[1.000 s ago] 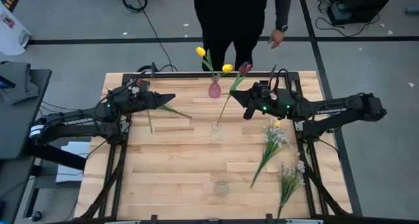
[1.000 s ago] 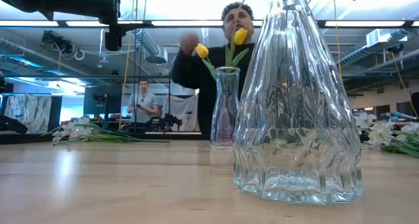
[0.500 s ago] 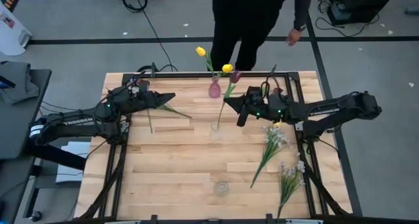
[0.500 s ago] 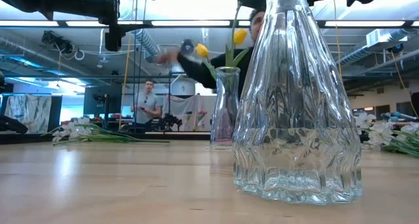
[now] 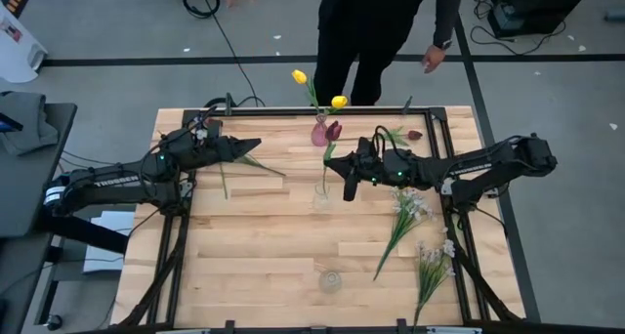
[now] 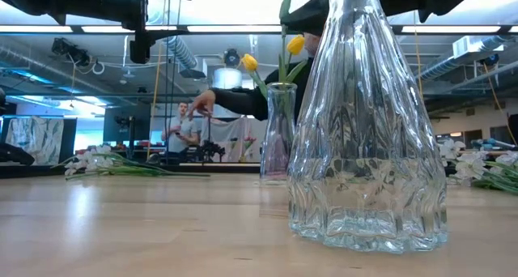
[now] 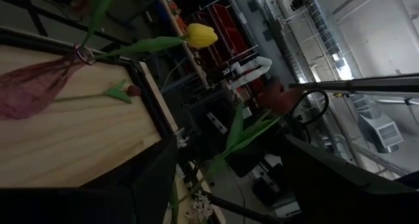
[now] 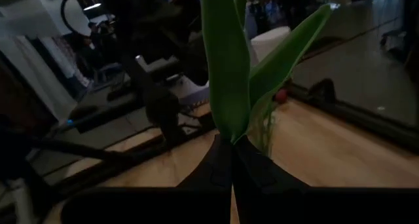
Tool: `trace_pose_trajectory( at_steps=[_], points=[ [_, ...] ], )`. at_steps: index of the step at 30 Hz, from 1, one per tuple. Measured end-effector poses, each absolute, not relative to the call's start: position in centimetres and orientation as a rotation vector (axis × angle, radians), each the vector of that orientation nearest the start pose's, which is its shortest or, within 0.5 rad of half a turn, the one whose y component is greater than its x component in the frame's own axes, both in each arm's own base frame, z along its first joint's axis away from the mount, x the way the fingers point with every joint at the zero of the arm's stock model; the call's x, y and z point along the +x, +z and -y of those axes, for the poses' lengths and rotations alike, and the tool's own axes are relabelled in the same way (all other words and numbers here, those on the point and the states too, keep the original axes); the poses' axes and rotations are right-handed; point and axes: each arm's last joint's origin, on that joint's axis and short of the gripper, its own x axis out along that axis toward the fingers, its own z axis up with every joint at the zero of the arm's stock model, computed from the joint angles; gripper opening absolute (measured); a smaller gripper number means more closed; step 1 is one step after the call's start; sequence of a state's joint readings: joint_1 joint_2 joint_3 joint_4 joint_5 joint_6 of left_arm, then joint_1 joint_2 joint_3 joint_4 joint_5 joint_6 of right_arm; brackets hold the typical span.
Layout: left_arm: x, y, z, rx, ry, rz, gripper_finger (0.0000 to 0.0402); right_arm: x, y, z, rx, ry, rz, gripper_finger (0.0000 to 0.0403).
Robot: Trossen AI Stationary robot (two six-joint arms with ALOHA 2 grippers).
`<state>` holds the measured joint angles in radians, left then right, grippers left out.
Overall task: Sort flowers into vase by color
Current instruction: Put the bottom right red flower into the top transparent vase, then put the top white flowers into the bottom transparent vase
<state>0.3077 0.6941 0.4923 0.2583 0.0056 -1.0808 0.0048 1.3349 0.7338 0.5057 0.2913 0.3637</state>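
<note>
Pale planked wood table (image 5: 264, 246), smooth with a soft sheen. Ribbed clear glass vase (image 6: 368, 139), glossy. Pink-tinted glass vase (image 5: 319, 134). Matt dark right gripper (image 8: 230, 178).

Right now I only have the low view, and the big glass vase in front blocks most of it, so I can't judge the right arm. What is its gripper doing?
Observer: The right gripper is shut on the leafy stem of a maroon tulip, above the table's middle.
Operator: Where does that stem end?
Observer: Seen from above, its lower end reaches the middle clear vase. I cannot tell whether it is inside.
Operator: And the left arm?
Observer: The left gripper hangs open over the table's back left.
</note>
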Motion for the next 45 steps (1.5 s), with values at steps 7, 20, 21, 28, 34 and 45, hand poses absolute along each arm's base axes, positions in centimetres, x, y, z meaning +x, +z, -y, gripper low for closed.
trace_pose_trajectory(
  at_steps=[7, 20, 21, 28, 34, 45],
  points=[
    [15.8, 28.7, -5.0, -1.061, 0.242, 0.213, 0.0275, 29.3, 25.4, 0.8, 0.271, -0.336, -0.085, 0.0007],
    [15.8, 28.8, -5.0, -1.060, 0.242, 0.214, 0.0275, 29.7, 24.4, 0.8, 0.256, -0.330, -0.131, 0.0017],
    [15.8, 28.8, -5.0, -1.059, 0.243, 0.214, 0.0275, 29.7, 24.3, 0.8, 0.254, -0.331, -0.141, 0.0023],
    [15.8, 28.8, -5.0, -1.057, 0.242, 0.213, 0.0275, 29.7, 24.5, 0.6, 0.261, -0.284, -0.136, 0.0090],
    [15.8, 28.8, -5.0, -1.056, 0.242, 0.215, 0.0275, 29.8, 24.7, 0.6, 0.268, -0.272, -0.116, 0.0143],
    [15.8, 28.8, -5.0, -1.056, 0.242, 0.215, 0.0275, 28.8, 26.3, 0.5, 0.265, -0.213, -0.076, 0.0186]
  ],
)
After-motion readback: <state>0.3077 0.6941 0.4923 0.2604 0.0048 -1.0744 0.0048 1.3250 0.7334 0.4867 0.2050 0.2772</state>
